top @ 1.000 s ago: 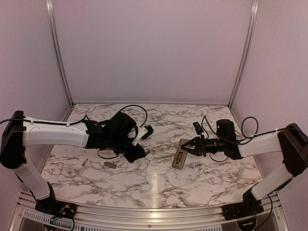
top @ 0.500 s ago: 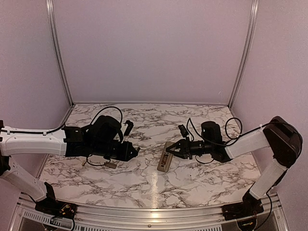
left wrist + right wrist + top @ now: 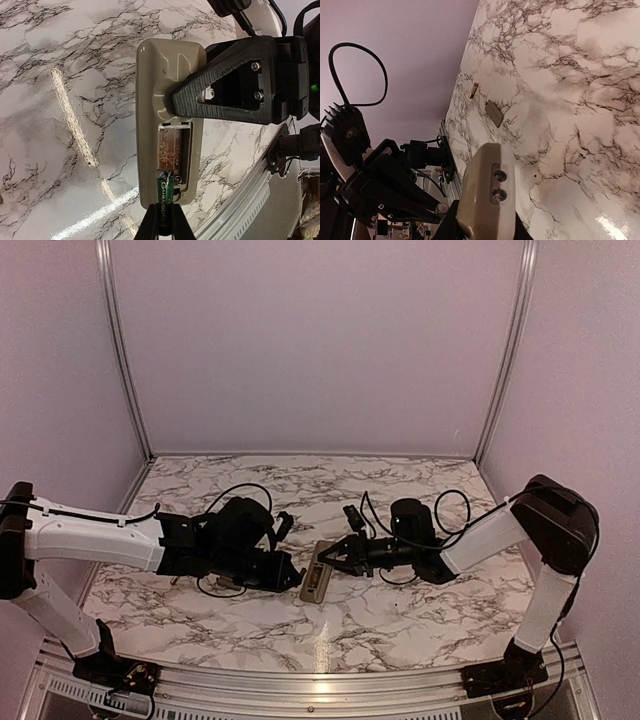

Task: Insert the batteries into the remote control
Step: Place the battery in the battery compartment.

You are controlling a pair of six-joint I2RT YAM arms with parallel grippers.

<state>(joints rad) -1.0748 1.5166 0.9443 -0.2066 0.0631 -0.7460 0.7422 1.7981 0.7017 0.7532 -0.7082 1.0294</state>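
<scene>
Loading under way, nothing seated yet. Gripped back-up across its upper half by the right pincer (image 3: 335, 558), closed narrow onto it: the remote control (image 3: 165, 75), cover off. Open in the remote's lower half: the recess (image 3: 174, 150), bare brown floor showing, no cell inside. Pinched tight in the left pincer (image 3: 162, 227): the first battery (image 3: 166, 192), green-labelled, tip over the recess's end at the remote's bottom edge, not down in the bay. Loose on the tabletop (image 3: 560, 75), well apart from the remote toward the left arm's side: the second battery (image 3: 473, 90), and near it a small grey plate (image 3: 494, 113), likely the cover. Left to do, by this look: seat the first cell, fetch and seat the second, refit the cover.
</scene>
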